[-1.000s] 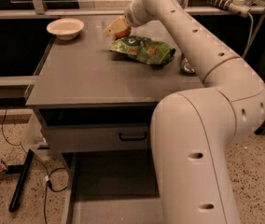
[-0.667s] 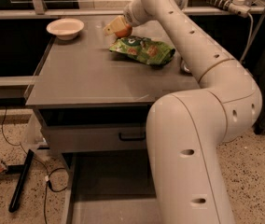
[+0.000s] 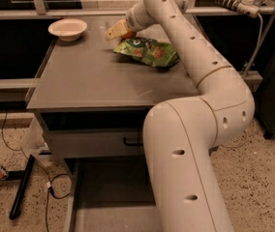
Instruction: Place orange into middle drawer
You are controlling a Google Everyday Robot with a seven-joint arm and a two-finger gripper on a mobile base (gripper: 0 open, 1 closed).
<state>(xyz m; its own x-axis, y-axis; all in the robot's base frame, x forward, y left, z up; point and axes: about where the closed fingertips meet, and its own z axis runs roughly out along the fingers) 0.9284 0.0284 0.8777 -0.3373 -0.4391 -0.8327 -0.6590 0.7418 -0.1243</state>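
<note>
The orange [image 3: 128, 33] sits at the far side of the grey cabinet top, just behind a green snack bag. My gripper [image 3: 117, 32] is right at the orange and reaches over it from the right, covering most of it. Only a small orange patch shows beside the gripper. The middle drawer [image 3: 109, 197] is pulled out at the bottom of the view, its flat grey floor bare where it shows. My arm hides the drawer's right part.
A green snack bag [image 3: 147, 51] lies right in front of the orange. A white bowl [image 3: 68, 28] stands at the far left corner of the cabinet top [image 3: 94, 81]. A shut drawer front with a black handle [image 3: 130, 142] is above the open drawer. Cables and a black bar lie on the floor at left.
The gripper has shifted slightly down and left over the orange, and less of the orange shows now. My arm's elbow has swung a little. The bag and bowl have not moved.
</note>
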